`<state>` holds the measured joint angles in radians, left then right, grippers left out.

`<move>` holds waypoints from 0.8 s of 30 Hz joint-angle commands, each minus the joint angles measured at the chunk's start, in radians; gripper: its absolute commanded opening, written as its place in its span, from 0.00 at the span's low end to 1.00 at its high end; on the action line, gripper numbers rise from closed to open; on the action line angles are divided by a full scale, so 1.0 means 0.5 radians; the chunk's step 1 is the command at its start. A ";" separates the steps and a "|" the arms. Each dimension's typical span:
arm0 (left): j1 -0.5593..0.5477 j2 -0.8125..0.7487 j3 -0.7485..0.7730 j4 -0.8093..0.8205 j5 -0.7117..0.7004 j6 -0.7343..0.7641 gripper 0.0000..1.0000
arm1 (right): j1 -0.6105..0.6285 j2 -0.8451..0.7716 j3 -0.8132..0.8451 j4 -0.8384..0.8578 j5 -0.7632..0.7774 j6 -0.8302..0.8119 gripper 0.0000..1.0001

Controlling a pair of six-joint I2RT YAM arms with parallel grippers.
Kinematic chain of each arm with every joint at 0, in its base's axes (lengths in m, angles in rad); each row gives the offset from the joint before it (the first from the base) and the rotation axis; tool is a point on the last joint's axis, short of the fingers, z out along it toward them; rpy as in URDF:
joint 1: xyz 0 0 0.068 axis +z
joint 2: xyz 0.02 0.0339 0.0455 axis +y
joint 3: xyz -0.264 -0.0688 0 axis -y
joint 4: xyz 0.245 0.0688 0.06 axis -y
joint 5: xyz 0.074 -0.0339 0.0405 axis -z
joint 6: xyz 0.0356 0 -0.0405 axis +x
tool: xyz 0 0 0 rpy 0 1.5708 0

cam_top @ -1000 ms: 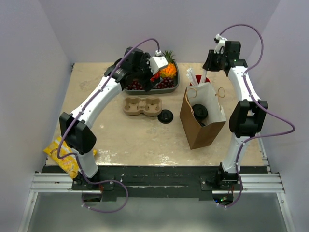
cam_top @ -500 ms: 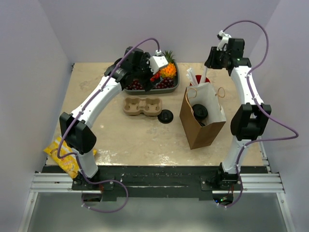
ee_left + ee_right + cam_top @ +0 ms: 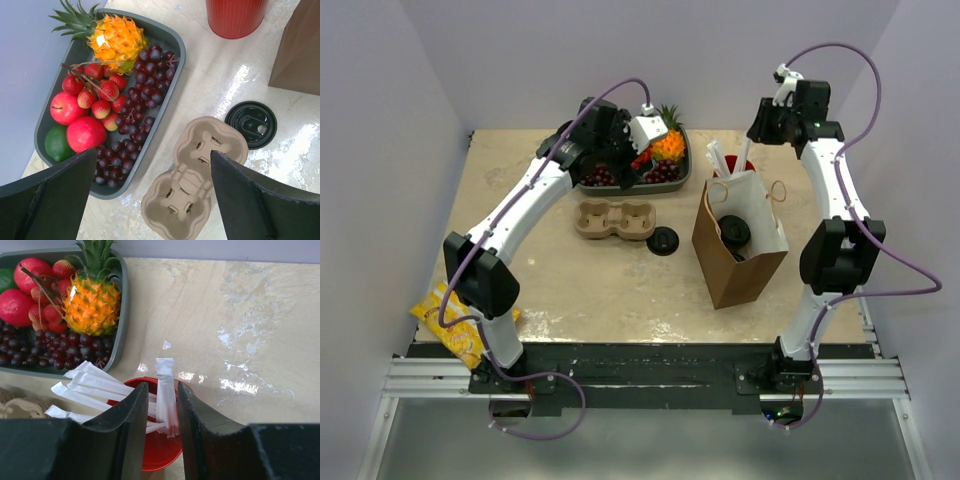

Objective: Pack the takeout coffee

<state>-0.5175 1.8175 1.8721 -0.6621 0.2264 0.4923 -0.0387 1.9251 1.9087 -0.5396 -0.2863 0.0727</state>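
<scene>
The takeout coffee (image 3: pixel 735 232), a brown paper cup with a black lid, stands inside the open brown paper bag (image 3: pixel 745 270). A second black lid (image 3: pixel 663 240) lies on the table left of the bag; it also shows in the left wrist view (image 3: pixel 251 125). My right gripper (image 3: pixel 763 130) hangs above the red cup (image 3: pixel 162 455) of white straws and is part open around one wrapped straw (image 3: pixel 166 390), which still stands in the cup. My left gripper (image 3: pixel 153 160) is open and empty, high above the tan cup carrier (image 3: pixel 192 177) and the fruit tray's edge.
A grey tray (image 3: pixel 682 178) of fruit stands at the back centre. The two-hole carrier (image 3: pixel 617 220) lies in front of it. A yellow snack bag (image 3: pixel 448 320) lies at the near left edge. The bag's corner (image 3: pixel 300 50) shows in the left wrist view.
My right gripper has risen a little and moved slightly to the right. The left arm has not moved.
</scene>
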 commanded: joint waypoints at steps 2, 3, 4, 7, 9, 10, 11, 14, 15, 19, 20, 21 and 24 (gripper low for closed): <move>0.010 -0.082 -0.001 0.045 -0.002 -0.055 1.00 | -0.008 0.009 0.045 0.039 0.017 0.020 0.31; 0.013 -0.085 -0.004 0.045 -0.005 -0.058 1.00 | -0.005 0.012 0.048 0.042 0.005 0.023 0.31; 0.013 -0.088 -0.007 0.048 -0.008 -0.058 1.00 | -0.005 0.015 0.051 0.051 -0.007 0.023 0.31; 0.010 -0.085 -0.014 0.045 -0.014 -0.061 1.00 | -0.005 0.040 0.067 0.058 -0.029 0.033 0.31; 0.013 -0.082 -0.014 0.045 -0.014 -0.064 1.00 | -0.005 0.058 0.073 0.064 -0.035 0.033 0.33; 0.013 -0.079 -0.011 0.045 -0.014 -0.067 1.00 | -0.005 0.058 0.076 0.073 -0.041 0.036 0.33; 0.010 -0.079 -0.010 0.045 -0.014 -0.070 1.00 | -0.005 0.058 0.079 0.079 -0.041 0.030 0.33; 0.010 -0.070 -0.010 0.045 -0.017 -0.076 1.00 | -0.005 0.086 0.097 0.088 -0.059 0.039 0.30; 0.010 -0.067 -0.007 0.042 -0.017 -0.073 1.00 | -0.005 0.101 0.109 0.091 -0.069 0.036 0.28; 0.010 -0.061 -0.001 0.039 -0.023 -0.073 1.00 | -0.005 0.114 0.149 0.110 -0.090 0.033 0.20; 0.010 -0.058 -0.001 0.042 -0.026 -0.076 1.00 | -0.005 0.117 0.156 0.110 -0.090 0.027 0.16; 0.013 -0.055 -0.001 0.036 -0.026 -0.073 1.00 | -0.005 0.117 0.162 0.113 -0.093 0.026 0.14; 0.010 -0.055 -0.001 0.032 -0.026 -0.073 1.00 | -0.005 0.092 0.195 0.085 -0.099 -0.004 0.01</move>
<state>-0.5171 1.8172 1.8675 -0.6632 0.2195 0.4725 -0.0395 1.9945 1.9392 -0.5301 -0.3088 0.0811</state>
